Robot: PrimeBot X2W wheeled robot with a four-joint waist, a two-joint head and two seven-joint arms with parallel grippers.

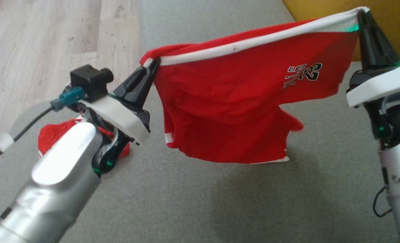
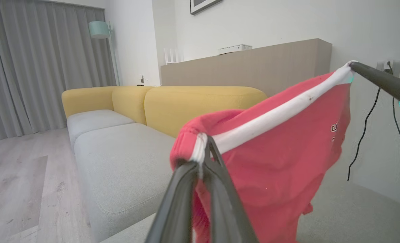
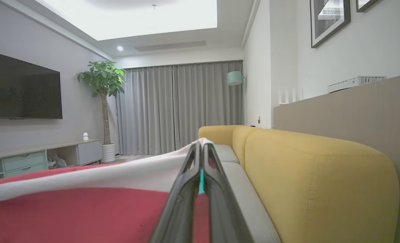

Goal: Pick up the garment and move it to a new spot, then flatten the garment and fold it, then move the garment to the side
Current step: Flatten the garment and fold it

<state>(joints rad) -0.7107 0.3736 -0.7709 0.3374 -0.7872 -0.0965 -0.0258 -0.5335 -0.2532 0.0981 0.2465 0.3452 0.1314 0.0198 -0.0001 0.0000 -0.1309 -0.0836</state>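
Left fingers (image 1: pixel 137 84) clenched on one end of the white band of a red garment (image 1: pixel 227 101), right fingers (image 1: pixel 372 44) pinching the other end, garment hanging stretched between them above the grey sofa seat (image 1: pixel 186 195), yellow backrest (image 1: pixel 314 6) behind

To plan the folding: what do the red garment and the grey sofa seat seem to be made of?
The red garment: thin, soft knit, perhaps polyester, matte; it hangs in loose folds. The grey sofa seat: woven upholstery fabric, matte, with fine grain.
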